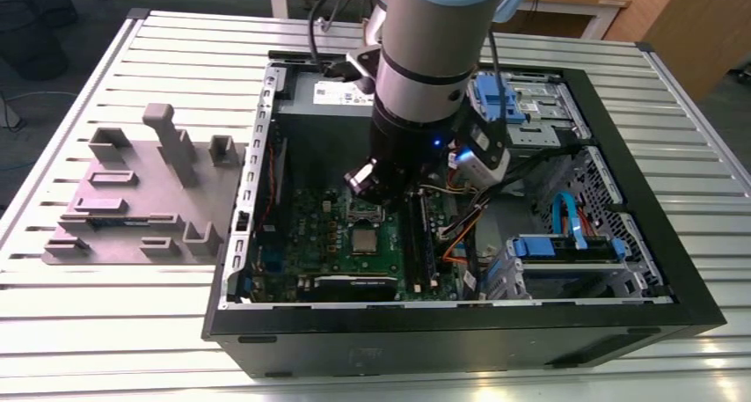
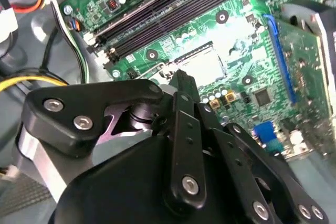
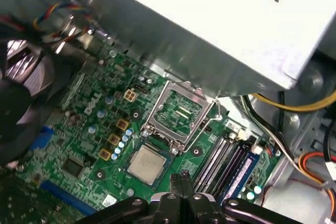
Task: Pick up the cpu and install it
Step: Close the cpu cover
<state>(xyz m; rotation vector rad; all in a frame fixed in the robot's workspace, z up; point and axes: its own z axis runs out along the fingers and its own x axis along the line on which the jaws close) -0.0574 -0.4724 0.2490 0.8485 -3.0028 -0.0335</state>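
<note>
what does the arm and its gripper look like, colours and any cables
The arm is a thick silver-grey cylinder with a pale blue cap at its joint and black bands lower down, where a small blue light glows. Black cables run along it. The gripper is matte black, built of linked bars fastened with silver screws, tapering to slim black fingers.

Arm (image 1: 428, 63) dropping in from twelve o'clock in the exterior view, grey barrel near vertical, wrist pointing straight down. Black wrist block below the barrel, tiny blue light glowing on it. Gripper (image 3: 182, 178) hanging at the tip, black linkages spread wide at the knuckles and converging at the ends. Fingertips (image 2: 181, 78) pressed together in both wrist views, nothing pinched between them.
</note>
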